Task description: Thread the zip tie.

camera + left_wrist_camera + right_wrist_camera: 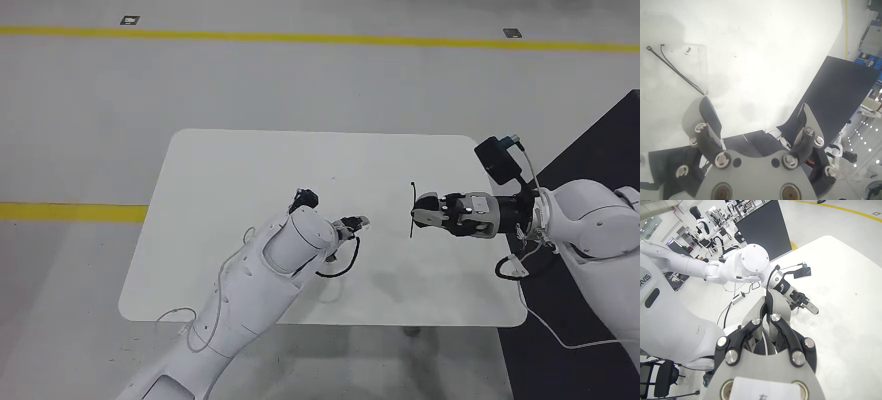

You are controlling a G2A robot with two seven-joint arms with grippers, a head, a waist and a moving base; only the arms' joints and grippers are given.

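The left gripper (753,101) has its fingers spread wide. The zip tie (676,71) seems to start at the tip of one finger and run away from it over the white table (250,200), head end outermost. It does not touch that finger. The right gripper (767,298), fingers pressed together, holds the tie well above the table. Small dark specks (688,50) lie below the tie. A black panel (838,91) stands well apart from it, past the table edge.

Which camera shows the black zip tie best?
The left wrist view: the zip tie shows whole, head to tip. The top view gives a thin line; in the right wrist view it is too small to tell.
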